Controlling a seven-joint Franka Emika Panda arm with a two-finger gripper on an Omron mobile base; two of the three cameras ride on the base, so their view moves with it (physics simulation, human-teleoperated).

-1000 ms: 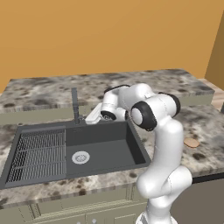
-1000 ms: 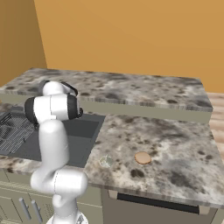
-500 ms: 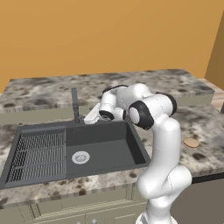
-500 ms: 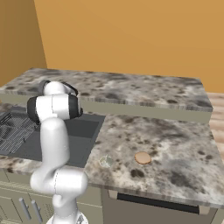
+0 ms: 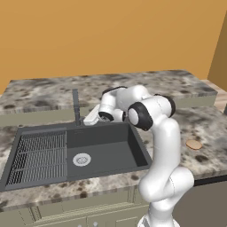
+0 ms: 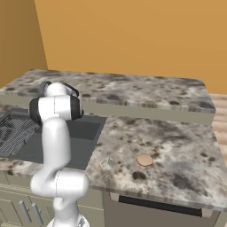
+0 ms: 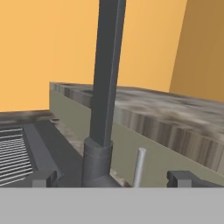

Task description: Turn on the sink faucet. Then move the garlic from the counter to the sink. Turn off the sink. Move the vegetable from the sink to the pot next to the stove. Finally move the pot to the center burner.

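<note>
Arm bent low, jaws spread beside sink faucet [image 5: 76, 106]

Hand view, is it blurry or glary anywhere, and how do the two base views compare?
Hand view: the sink faucet stands sharp and close, flat-shaded without glare; the counter texture smears into streaks. Left base view: even light, soft shading inside the sink, no hard shadows. Right base view: crisp, with faint dark patches on the granite near a small tan disc.

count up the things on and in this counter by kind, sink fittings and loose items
faucet: 1
faucet lever: 1
sink basin: 1
wire rack: 1
drain ring: 1
flat tan round item on the counter: 1
pale small item near the counter edge: 1
total: 7
</note>
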